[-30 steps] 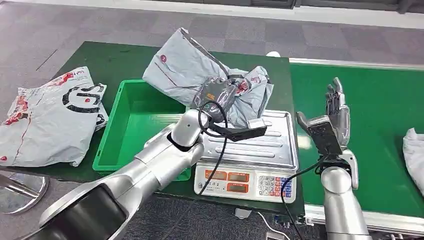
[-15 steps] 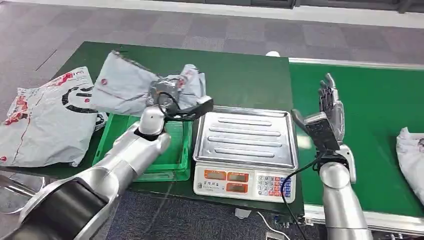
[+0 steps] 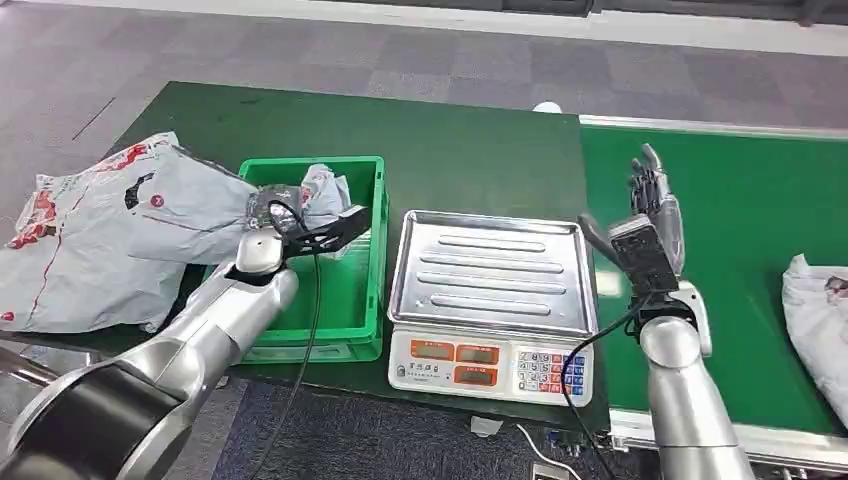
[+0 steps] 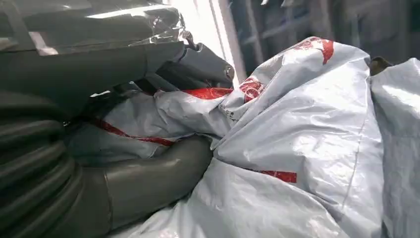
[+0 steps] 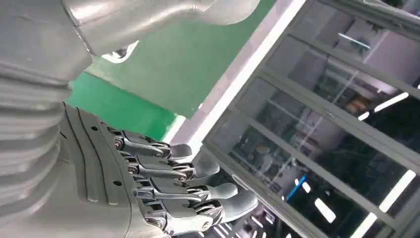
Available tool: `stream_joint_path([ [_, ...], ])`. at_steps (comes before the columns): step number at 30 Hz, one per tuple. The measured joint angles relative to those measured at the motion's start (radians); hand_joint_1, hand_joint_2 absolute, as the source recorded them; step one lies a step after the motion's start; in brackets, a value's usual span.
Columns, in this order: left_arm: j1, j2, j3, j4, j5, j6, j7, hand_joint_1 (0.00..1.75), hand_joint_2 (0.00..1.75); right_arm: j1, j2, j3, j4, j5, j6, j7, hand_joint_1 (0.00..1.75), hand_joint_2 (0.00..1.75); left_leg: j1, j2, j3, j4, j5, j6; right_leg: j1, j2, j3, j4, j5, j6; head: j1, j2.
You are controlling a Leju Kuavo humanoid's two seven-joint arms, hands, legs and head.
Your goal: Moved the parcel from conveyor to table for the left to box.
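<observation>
My left hand [image 3: 272,207] grips a crumpled grey parcel [image 3: 190,205] with red markings. It holds the parcel over the left rim of the green box [image 3: 376,270], and most of the bag hangs out past the box's left side. In the left wrist view the thumb [image 4: 148,178] presses into the grey parcel [image 4: 307,148]. My right hand [image 3: 655,205] stands raised and open at the near edge of the conveyor [image 3: 760,220], holding nothing. Its fingers [image 5: 168,193] are straight and close together in the right wrist view.
A silver weighing scale [image 3: 490,270] sits between the box and the conveyor. Another grey parcel [image 3: 818,320] lies on the belt at the far right. A large flat parcel [image 3: 70,250] lies on the dark green table [image 3: 450,150] to the left of the box.
My left arm has swung the parcel leftward, from above the scale to over the green box's left side, and lowered it. The right hand has barely moved. The belt parcel has crept inward.
</observation>
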Motion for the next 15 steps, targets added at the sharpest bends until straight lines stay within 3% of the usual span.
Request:
stream_joint_path([
  [1,0.003,0.006,0.012,0.004,0.000,-0.009,-0.002,0.94,1.75,-0.010,-0.006,0.004,0.016,-0.007,0.005,0.003,0.00,1.75,0.000,0.000,0.000,0.000,0.000,0.000,0.000,0.000,0.000,0.000,0.000,0.000,0.000,0.000],
  [2,0.007,0.012,0.022,0.007,0.001,-0.012,-0.002,0.00,1.75,-0.017,-0.012,0.007,0.026,-0.009,0.009,0.005,0.00,1.75,0.000,0.000,0.000,0.000,0.000,0.000,0.000,0.000,0.000,0.000,0.000,0.000,0.000,0.000],
  [6,0.027,0.029,0.050,0.010,0.009,-0.040,-0.010,0.00,1.75,-0.007,-0.026,0.011,0.037,-0.012,0.011,0.013,0.00,1.75,0.000,0.000,0.000,0.000,0.000,0.000,0.000,0.000,0.000,0.000,0.000,0.000,0.000,0.000],
  [7,0.034,0.033,0.054,0.010,0.011,-0.043,-0.018,0.00,1.75,0.001,-0.030,0.011,0.037,-0.012,0.011,0.014,0.00,0.00,0.000,0.000,0.000,0.000,0.000,0.000,0.000,0.000,0.000,0.000,0.000,0.000,0.000,0.000],
  [13,0.052,0.036,0.126,0.006,0.053,0.021,-0.119,0.00,1.75,0.048,-0.066,0.015,0.037,-0.013,0.013,0.028,0.00,0.00,0.000,0.000,-0.001,0.000,0.000,0.000,0.000,0.000,-0.001,0.000,0.000,0.000,0.000,0.000],
  [14,0.052,0.036,0.141,0.003,0.054,0.041,-0.131,0.00,1.75,0.051,-0.071,0.018,0.037,-0.008,0.014,0.033,0.00,1.75,0.000,0.000,-0.001,0.000,0.000,0.000,0.000,0.000,-0.001,0.000,0.000,0.000,0.000,0.000],
  [15,0.052,0.035,0.155,-0.001,0.055,0.066,-0.144,0.00,1.75,0.052,-0.076,0.022,0.037,-0.002,0.013,0.040,0.00,1.75,0.000,0.000,-0.001,0.000,0.000,0.000,0.000,0.000,-0.001,0.000,0.000,0.000,0.000,0.000],
])
